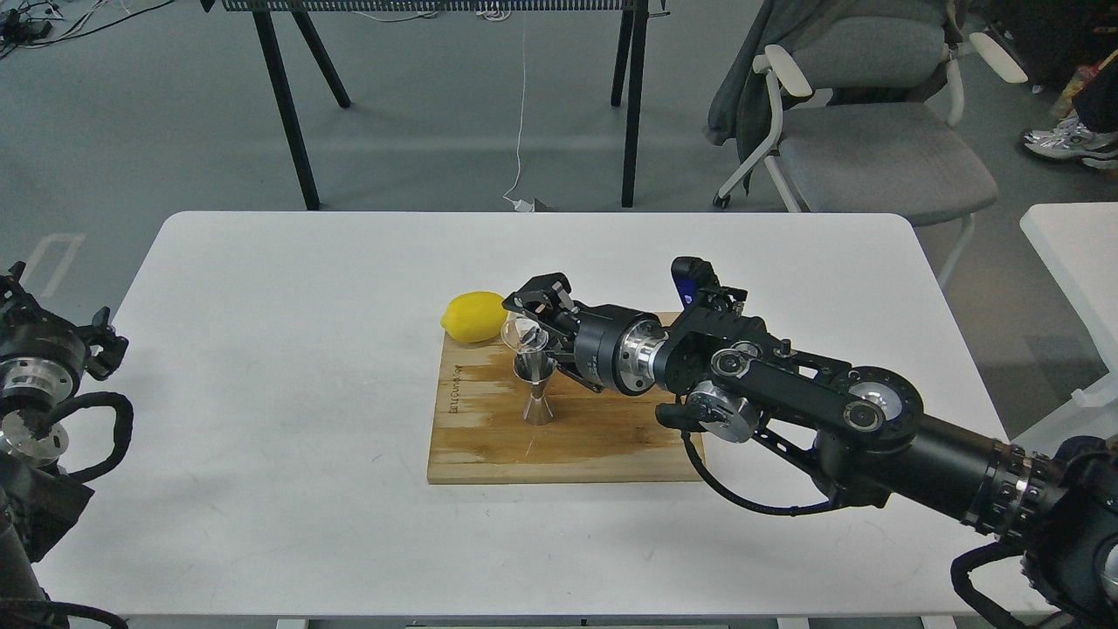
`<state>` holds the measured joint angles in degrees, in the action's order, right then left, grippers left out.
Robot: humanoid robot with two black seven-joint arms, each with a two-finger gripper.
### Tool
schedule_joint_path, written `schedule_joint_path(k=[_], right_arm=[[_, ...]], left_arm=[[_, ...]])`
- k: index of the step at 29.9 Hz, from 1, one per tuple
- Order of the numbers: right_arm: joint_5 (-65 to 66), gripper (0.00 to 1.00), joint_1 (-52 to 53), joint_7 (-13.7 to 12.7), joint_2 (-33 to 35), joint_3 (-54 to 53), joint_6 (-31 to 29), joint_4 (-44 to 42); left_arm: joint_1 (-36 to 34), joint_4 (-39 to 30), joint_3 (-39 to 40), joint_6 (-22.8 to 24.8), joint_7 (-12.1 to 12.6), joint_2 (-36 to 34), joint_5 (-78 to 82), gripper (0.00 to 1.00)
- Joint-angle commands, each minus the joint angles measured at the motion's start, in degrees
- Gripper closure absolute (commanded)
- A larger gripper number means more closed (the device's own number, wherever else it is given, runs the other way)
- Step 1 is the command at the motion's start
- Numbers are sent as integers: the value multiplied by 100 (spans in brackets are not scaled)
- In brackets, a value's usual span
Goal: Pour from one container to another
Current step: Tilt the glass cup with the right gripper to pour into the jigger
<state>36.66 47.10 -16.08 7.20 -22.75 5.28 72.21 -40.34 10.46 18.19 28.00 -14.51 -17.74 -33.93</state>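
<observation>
glass cup (522, 333) pinched between right fingers (534, 307) (tilted), just above steel jigger (534, 384)

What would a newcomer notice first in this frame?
The right gripper holds a small clear glass cup tipped over a steel jigger standing on the wooden cutting board at the table's centre. A bright yellow lemon sits at the board's far left corner.

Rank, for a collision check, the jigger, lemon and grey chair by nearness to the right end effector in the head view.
From the right end effector:
1. Jigger, just below, on the board.
2. Lemon, to its left.
3. Grey chair, beyond the table.
</observation>
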Motion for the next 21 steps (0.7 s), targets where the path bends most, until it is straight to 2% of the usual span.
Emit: schedule_joint_path(k=[1, 21], right_arm=[[25, 73, 79, 0, -8, 104, -1, -5], [253, 73, 247, 26, 79, 359, -27, 30]], left_arm=[[9, 62, 1, 0, -26, 7, 0, 0], [44, 62, 1, 0, -35, -2, 0, 0]])
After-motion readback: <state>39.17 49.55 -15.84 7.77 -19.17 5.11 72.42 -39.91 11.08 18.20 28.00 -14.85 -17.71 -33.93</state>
